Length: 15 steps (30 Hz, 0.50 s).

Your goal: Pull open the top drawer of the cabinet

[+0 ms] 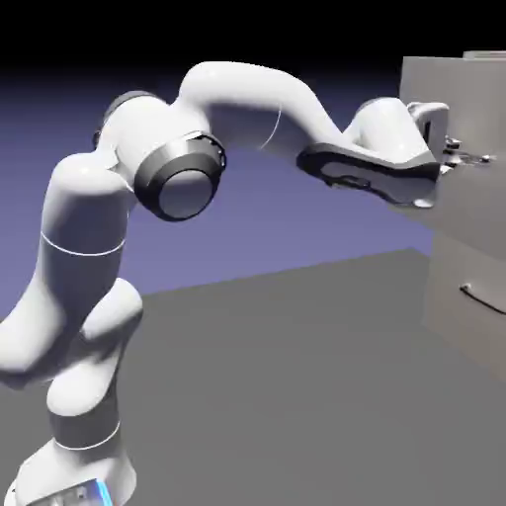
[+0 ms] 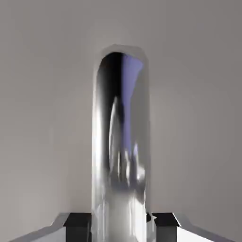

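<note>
At the exterior view's right edge stands the pale grey cabinet (image 1: 457, 331). Its top drawer (image 1: 482, 104) juts a little further toward the arm than the front below it. My gripper (image 1: 461, 155) is at the drawer's front, shut on its thin bar handle (image 1: 480, 158). In the hand view the shiny metal handle (image 2: 120, 142) runs up the middle of the picture against the flat grey drawer front (image 2: 42, 118). My gripper (image 2: 121, 227) clamps it, with a dark fingertip (image 2: 78, 226) pressed to each side of the bar.
The lower drawer front carries a similar slim handle (image 1: 484, 296) below my hand. The grey floor (image 1: 287, 395) stretches from the robot's base to the cabinet's foot.
</note>
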### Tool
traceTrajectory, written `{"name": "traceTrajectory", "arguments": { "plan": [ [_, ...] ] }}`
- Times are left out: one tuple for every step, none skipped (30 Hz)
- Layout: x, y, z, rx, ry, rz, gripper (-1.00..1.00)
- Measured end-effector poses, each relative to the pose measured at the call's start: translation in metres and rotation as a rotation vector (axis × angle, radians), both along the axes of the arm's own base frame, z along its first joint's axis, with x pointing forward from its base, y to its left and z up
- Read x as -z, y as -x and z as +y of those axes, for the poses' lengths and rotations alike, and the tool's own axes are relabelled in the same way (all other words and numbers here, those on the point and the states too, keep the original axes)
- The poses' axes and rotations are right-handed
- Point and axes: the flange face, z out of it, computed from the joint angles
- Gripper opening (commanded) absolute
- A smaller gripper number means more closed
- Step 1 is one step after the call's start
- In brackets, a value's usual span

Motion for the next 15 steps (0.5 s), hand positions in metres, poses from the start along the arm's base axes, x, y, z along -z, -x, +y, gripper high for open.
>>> {"name": "traceTrajectory", "arguments": {
  "plan": [
    [0.000,0.005,0.000,0.000,0.000,0.000,-1.00],
    [0.000,0.010,0.000,0.000,0.000,0.000,-1.00],
    [0.000,0.015,0.000,0.000,0.000,0.000,-1.00],
    [0.000,0.018,0.000,0.000,0.000,0.000,-1.00],
    [0.000,0.022,0.000,0.000,0.000,0.000,-1.00],
    [0.000,0.025,0.000,0.000,0.000,0.000,-1.00],
    [0.000,0.027,0.000,0.000,0.000,0.000,-1.00],
    [0.000,0.030,0.000,0.000,-0.001,0.000,-1.00],
    [0.000,0.032,0.000,0.000,-0.001,0.000,-1.00],
    [0.000,0.034,0.000,0.000,-0.001,0.000,-1.00],
    [0.000,0.036,0.000,0.000,-0.002,0.000,-1.00],
    [0.000,0.038,0.000,0.000,-0.002,0.000,-1.00],
    [0.000,0.040,0.000,0.000,-0.001,0.000,-1.00],
    [0.000,0.042,0.000,0.000,-0.001,0.000,-1.00],
    [0.000,0.044,0.000,0.000,0.000,0.000,-1.00]
  ]
}}
